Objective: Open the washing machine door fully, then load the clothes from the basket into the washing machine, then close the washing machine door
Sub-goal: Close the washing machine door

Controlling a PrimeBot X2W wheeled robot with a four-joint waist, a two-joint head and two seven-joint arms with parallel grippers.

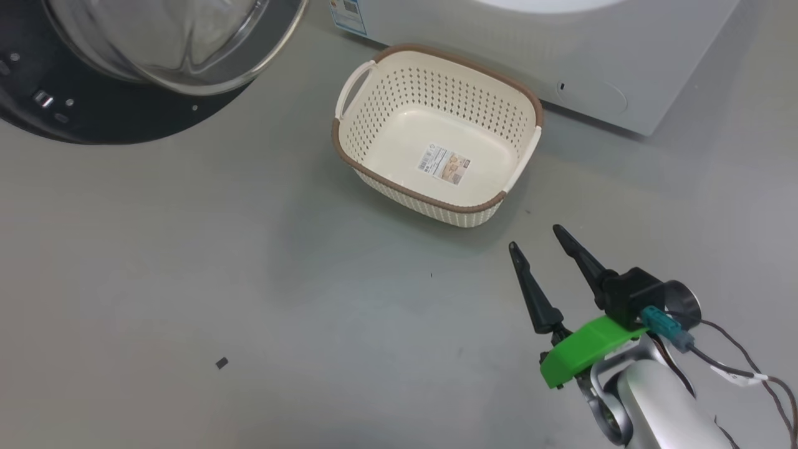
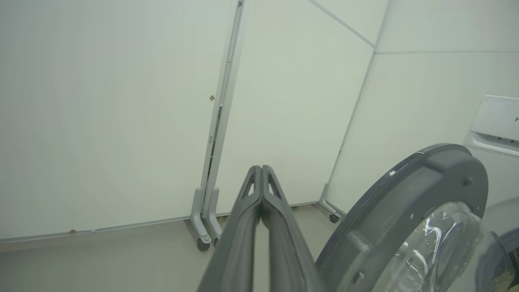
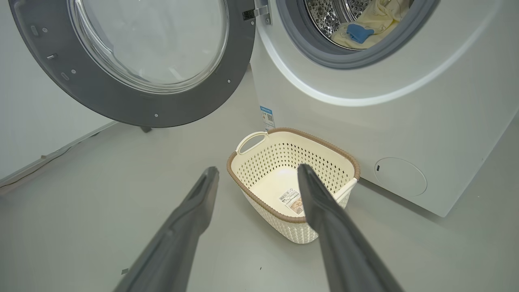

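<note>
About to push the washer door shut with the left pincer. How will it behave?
The washing machine door hangs on a metal hinge, so it should swing rigidly in an arc. Its bulging glass bowl suggests weight, so expect momentum. The smooth dark rim looks slippery; the shut left pincer may skid.

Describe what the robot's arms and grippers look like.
The right gripper has two long, tapered black fingers on a black block, a bright green bracket, a teal connector, thin dark cables and a silvery forearm. The left gripper has dark grey fingers with slotted tips.
</note>
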